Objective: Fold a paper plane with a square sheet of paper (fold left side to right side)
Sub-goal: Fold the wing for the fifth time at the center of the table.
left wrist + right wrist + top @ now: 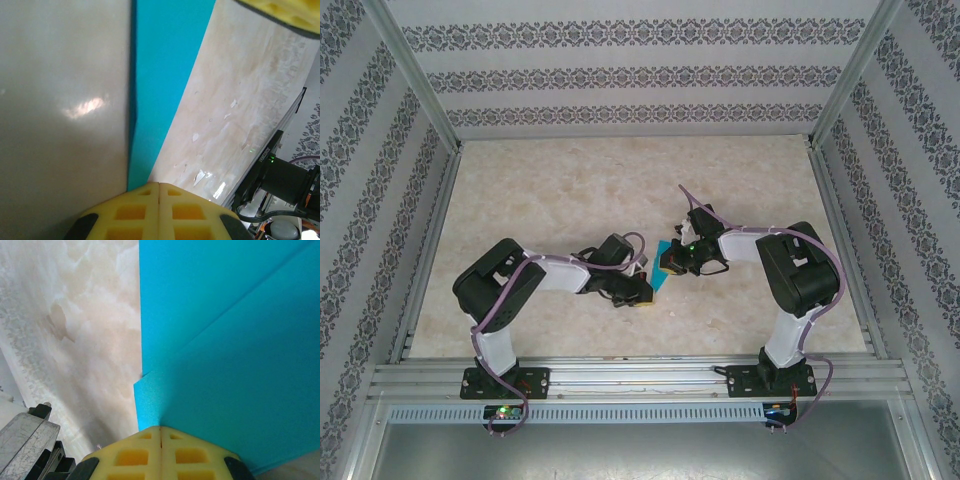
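left claw [159,184] is sitting with fingers together, tips touching the blue paper's [165,75] narrow end | right claw [160,428] is sitting closed, tips at a folded corner | paper is lying creased on the counter [620,190] between both claws

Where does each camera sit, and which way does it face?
Top external: above and behind the bases, looking down on the table; left arm and right arm meet at the turquoise paper.
Left wrist: on the left arm, looking along its shut left gripper at the paper's narrow strip and the table.
Right wrist: on the right arm, looking along its shut right gripper at the paper's layered folds.
Shared: all three views see the paper and table.
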